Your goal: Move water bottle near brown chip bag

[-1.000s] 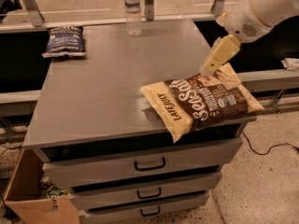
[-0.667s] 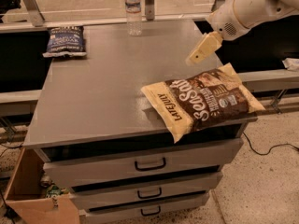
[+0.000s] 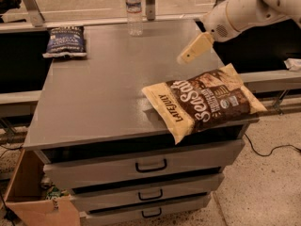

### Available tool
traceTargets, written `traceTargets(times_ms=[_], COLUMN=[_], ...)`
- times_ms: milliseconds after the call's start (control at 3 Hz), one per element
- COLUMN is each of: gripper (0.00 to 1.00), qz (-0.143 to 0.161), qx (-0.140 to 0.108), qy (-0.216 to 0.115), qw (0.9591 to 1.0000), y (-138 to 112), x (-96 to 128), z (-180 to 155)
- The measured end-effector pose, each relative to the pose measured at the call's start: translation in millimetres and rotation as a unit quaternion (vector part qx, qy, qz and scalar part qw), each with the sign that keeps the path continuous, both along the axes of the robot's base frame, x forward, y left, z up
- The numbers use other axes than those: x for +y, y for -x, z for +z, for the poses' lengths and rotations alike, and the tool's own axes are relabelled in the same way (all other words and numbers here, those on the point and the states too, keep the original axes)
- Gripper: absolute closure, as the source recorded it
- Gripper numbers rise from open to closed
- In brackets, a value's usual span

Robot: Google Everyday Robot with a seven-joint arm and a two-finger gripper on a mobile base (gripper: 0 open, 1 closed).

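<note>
The task has hardly begun. The small clear plastic water bottle with a white cap and a white-and-blue label [image 3: 134, 8] stands upright at the far edge of the grey metal bench [image 3: 103, 93]. It is well apart from the large flat dark brown chip bag with cream edges and white "Sea Salt" lettering [image 3: 207, 100], which lies at the near right corner, partly overhanging the edge. The cream-coloured gripper [image 3: 194, 49] on the white arm hovers above the bench's right side, between bottle and bag, with nothing seen in it; whether it is spread or pressed together I cannot tell. Reaching, grasping, carrying and setting down all appear left to do. Counted: one bottle, one brown bag, one smaller dark blue chip bag [image 3: 66, 41] at the far left, three grey drawers [image 3: 150, 165] under the bench, and one cardboard box [image 3: 28, 197] on the floor at left.
</note>
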State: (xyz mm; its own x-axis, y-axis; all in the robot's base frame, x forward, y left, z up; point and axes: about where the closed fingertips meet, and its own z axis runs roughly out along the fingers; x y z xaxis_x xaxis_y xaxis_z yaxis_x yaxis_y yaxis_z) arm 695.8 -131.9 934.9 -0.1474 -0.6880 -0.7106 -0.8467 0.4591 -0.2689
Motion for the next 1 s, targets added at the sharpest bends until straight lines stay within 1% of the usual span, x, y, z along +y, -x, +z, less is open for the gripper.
traceTargets(times_ms=[333,667,1000], gripper=[0.00,0.00,0.00], qz=[-0.019,-0.042,-0.071], qx=[-0.019,-0.028,-0.048], qy=[-0.059,-0.128,-0.194], qw=[0.9979,0.9904,0.9772], y=[-34.6,-73.0,-122.0], x=[39.4,73.0,94.0], z=[0.9,8.1,14.7])
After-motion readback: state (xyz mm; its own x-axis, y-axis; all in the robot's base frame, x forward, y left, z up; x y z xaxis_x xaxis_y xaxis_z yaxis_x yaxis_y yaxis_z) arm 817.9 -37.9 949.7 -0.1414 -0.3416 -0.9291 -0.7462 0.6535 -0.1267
